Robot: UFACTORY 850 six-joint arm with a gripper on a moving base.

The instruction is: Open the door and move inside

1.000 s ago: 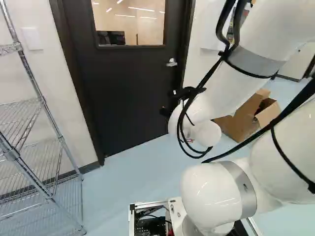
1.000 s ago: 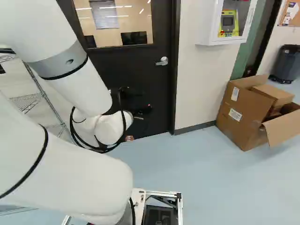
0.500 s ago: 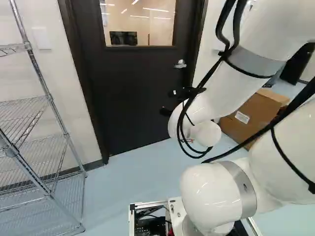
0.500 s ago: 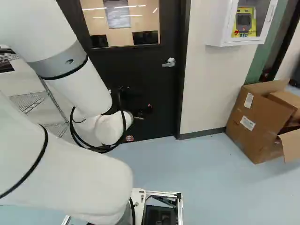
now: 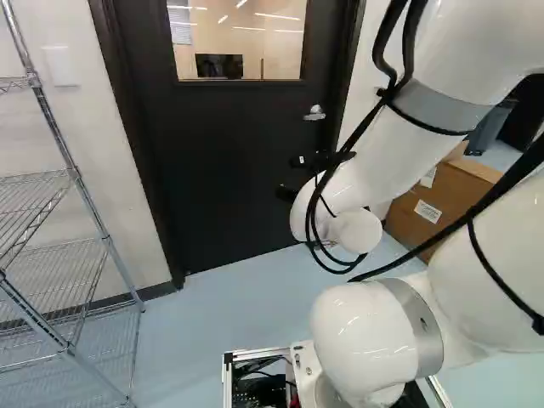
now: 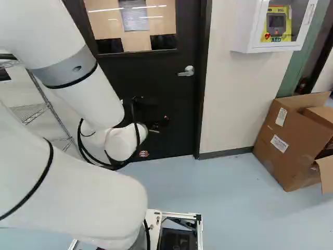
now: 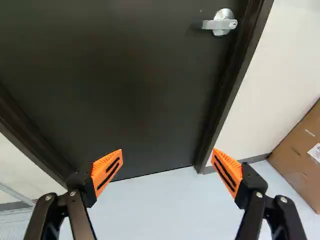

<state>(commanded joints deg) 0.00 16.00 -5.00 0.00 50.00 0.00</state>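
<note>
The door [image 5: 229, 153] stood closed, its lever handle [image 6: 187, 71] near the edge at the right in the right base view. Before the door, the gripper [image 5: 291, 178] had its fingers released, spread wide. Right of the door were a white wall cabinet [image 6: 244, 31] and cardboard box [image 6: 296, 161]; left, a wire shelf [image 5: 72, 174].

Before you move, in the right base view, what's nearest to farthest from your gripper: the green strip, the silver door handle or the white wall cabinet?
From my gripper:
1. Door handle, by the door's right edge.
2. White wall cabinet, right of the door.
3. Green strip, right beyond the cabinet.
</note>
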